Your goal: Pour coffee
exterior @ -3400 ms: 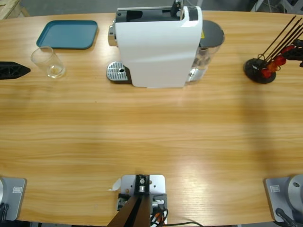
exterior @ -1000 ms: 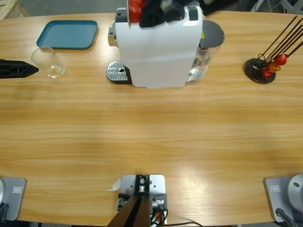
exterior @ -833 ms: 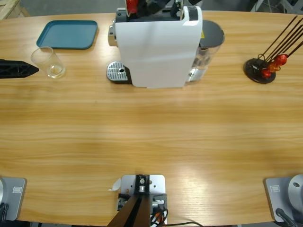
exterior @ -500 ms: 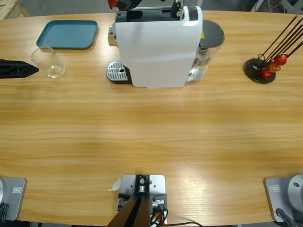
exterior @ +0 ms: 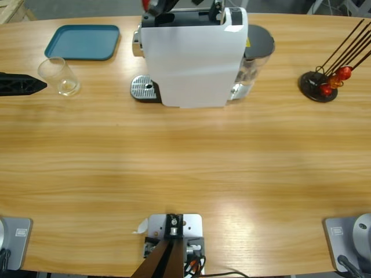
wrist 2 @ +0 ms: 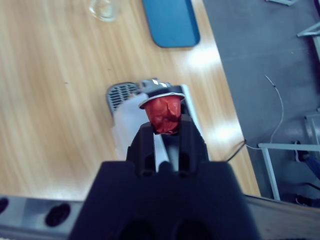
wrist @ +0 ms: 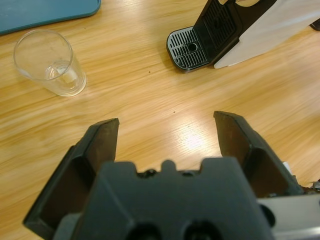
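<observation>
A white coffee machine [exterior: 191,58] stands at the table's far middle, with a metal drip tray [exterior: 144,88] on its left side. My right gripper [wrist 2: 165,131] is shut on a red capsule [wrist 2: 164,113] and hangs over the machine's top left end [exterior: 157,6]. An empty clear glass [exterior: 58,76] stands to the left of the machine. My left gripper [wrist: 167,122] is open, low over the table at the left edge [exterior: 23,85], a little short of the glass [wrist: 48,61]. No coffee shows in any view.
A teal tray [exterior: 82,41] lies at the far left behind the glass. A black stand with red-orange capsules on sticks [exterior: 320,81] is at the far right. The machine's water tank [exterior: 258,49] sits on its right side.
The right gripper left the stand at the right with a red capsule and moved over the machine's top, drifting left. The left gripper crept slightly towards the glass.
</observation>
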